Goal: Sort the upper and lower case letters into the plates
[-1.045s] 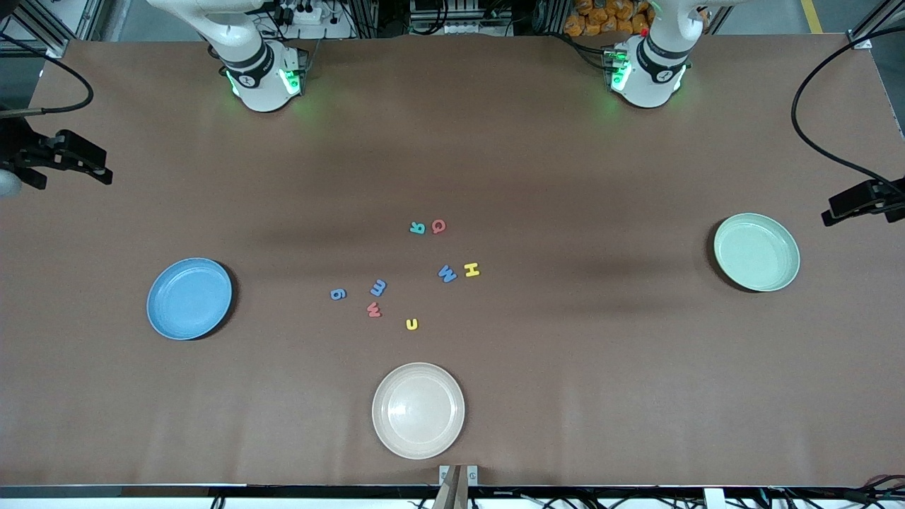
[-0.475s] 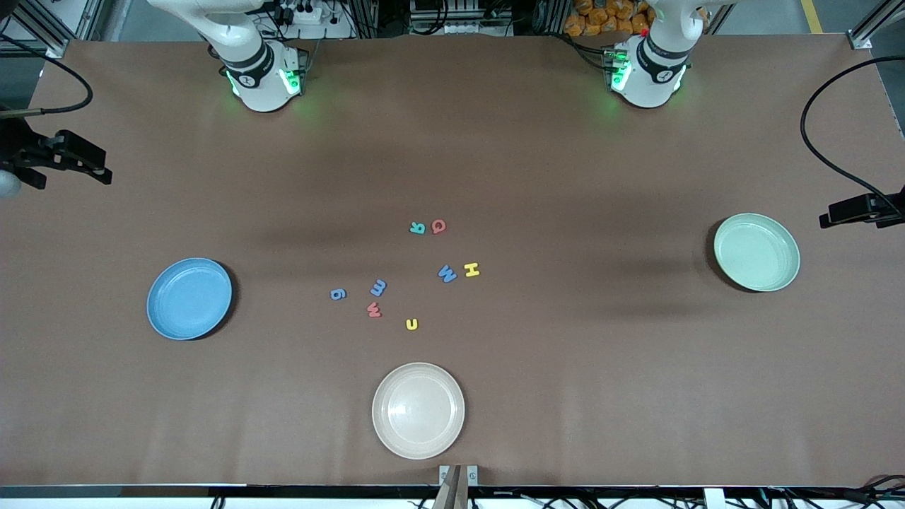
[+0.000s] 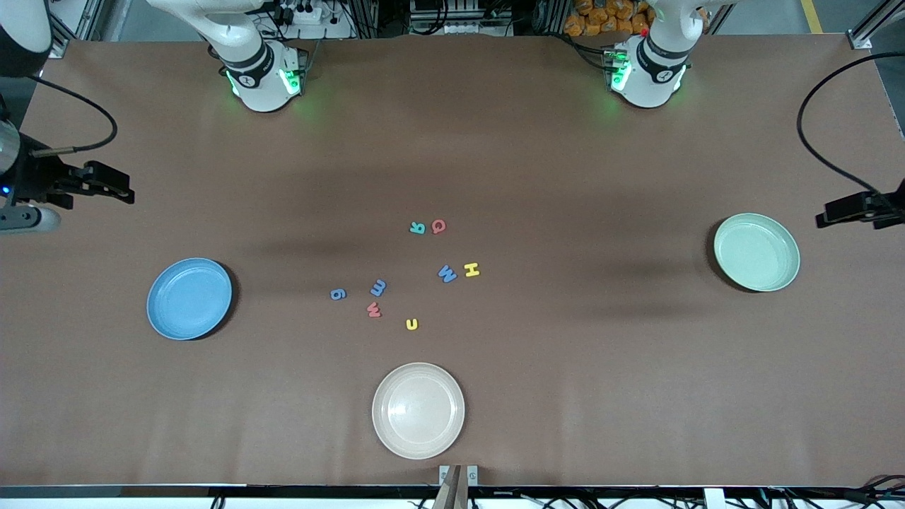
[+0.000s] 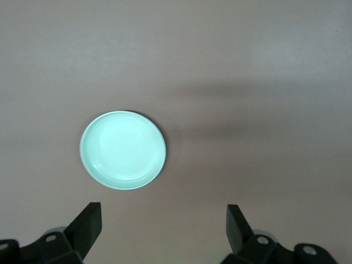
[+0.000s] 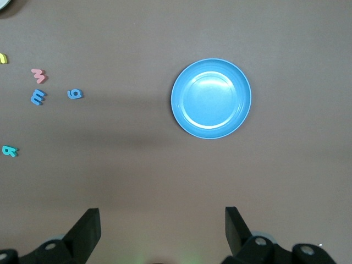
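Note:
Several tiny letters lie loose mid-table: teal R (image 3: pixel 417 227), red Q (image 3: pixel 438 225), blue M (image 3: pixel 446 273), yellow H (image 3: pixel 471 269), blue m (image 3: pixel 378 287), blue g (image 3: pixel 338 294), red w (image 3: pixel 374 309) and a yellow one (image 3: pixel 411 324). The sky blue plate (image 3: pixel 189 298) sits toward the right arm's end and the mint plate (image 3: pixel 756 252) toward the left arm's end; both are empty. My right gripper (image 5: pixel 160 228) is open and empty, high over bare table beside the blue plate (image 5: pixel 211 98). My left gripper (image 4: pixel 163 225) is open and empty, high over bare table beside the mint plate (image 4: pixel 122 149).
A cream-white plate (image 3: pixel 418 410) sits empty near the table's front edge, nearer the camera than the letters. Black cables hang at both ends of the table. The right wrist view also shows the red w (image 5: pixel 38 75), blue m (image 5: pixel 37 97) and blue g (image 5: pixel 75 93).
My right gripper has come in over the table at the right arm's end and down a little. My left gripper has shifted slightly. The letters and plates have not moved.

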Available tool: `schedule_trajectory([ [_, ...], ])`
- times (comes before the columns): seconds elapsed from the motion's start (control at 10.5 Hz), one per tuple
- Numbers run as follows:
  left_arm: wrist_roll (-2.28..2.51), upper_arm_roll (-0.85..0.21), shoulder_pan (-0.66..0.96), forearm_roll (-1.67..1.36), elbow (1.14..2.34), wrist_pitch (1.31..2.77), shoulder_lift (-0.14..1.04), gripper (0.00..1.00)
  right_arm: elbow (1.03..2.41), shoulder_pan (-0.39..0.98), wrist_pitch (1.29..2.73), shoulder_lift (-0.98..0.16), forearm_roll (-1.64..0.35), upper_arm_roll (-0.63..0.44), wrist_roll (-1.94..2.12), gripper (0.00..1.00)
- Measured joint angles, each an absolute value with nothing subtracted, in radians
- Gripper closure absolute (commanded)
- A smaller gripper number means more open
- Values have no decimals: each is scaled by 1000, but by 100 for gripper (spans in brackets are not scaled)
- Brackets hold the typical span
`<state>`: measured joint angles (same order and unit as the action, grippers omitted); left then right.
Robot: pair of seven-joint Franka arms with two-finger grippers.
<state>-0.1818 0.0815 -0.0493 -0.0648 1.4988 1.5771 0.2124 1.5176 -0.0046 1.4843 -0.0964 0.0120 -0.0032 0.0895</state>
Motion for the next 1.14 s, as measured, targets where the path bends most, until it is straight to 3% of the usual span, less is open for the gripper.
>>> schedule_trajectory([
  [0.38,-46,37,72,-127,1504,1653,314,0,1509,-10,1484,-92,12,-5,89,0],
  [0.76,283,27,378,-132,1506,1787,383,0,1503,-28,1483,-75,12,-8,89,0],
  [1.14,454,21,575,-133,1509,1970,546,0,1505,-37,1485,-81,12,-8,89,0],
])
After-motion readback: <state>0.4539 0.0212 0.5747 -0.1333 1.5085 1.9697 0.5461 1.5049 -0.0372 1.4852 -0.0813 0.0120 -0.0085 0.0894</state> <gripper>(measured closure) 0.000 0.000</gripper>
